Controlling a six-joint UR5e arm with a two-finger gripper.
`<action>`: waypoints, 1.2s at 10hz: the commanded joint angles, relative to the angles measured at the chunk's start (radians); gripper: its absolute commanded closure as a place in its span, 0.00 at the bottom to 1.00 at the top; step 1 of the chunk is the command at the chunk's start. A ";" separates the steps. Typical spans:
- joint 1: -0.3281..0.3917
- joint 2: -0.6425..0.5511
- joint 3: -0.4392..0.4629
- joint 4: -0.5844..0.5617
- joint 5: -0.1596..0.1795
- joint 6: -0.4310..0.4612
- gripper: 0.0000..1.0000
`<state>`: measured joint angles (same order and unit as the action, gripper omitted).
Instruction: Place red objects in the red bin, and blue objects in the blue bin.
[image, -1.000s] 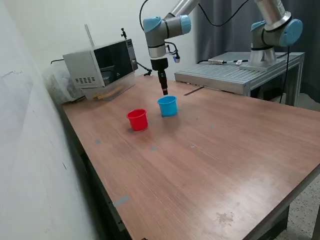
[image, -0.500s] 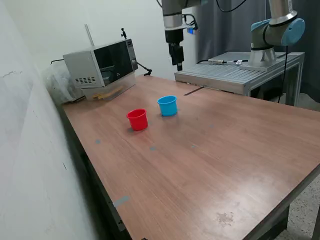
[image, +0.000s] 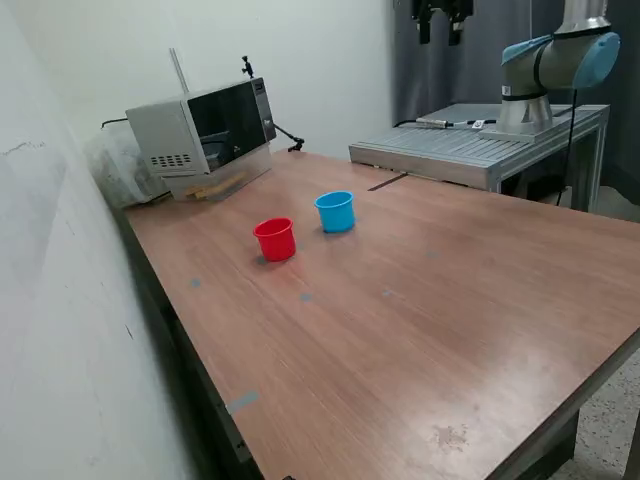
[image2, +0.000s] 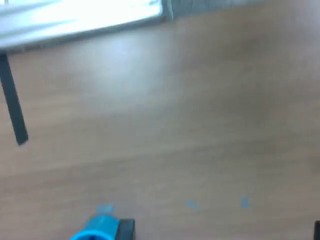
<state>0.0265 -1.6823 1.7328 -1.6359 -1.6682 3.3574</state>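
We see the red bin (image: 274, 239) standing upright on the wooden counter (image: 420, 310), with the blue bin (image: 335, 211) upright just beside it, toward the exterior view's right and a little farther back. The two do not touch. Neither has moved since a second ago. We cannot see inside either bin from here, and no red or blue cubes show on the counter.

The clear change is the arm. A second ago the hand hung directly over the blue bin, its tip close to the rim; half a second ago it had risen well above it. Now the hand (image: 441, 22) is up at the top edge of the exterior view, far above and behind both bins, in front of the dark curtain (image: 470, 60). Only its lower part shows, two dark prongs with a gap between them, so we read it as released, and nothing is held there.

The wrist view is blurred. It shows the counter's wood grain, a light blue round shape (image2: 95, 231) at the edge of the picture that we cannot identify, and a pale metal platform (image2: 80, 17).

Farther out, a microwave (image: 200, 125) sits at the counter's back corner, and the grey metal platform (image: 470, 150) carries the arm's base (image: 545, 85).
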 joint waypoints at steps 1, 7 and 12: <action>0.030 -0.086 -0.002 0.155 -0.002 0.042 0.00; 0.081 -0.086 0.005 0.419 0.002 0.034 0.00; 0.066 -0.088 0.008 0.419 -0.002 0.033 0.00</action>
<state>0.1144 -1.7703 1.7405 -1.2169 -1.6691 3.3904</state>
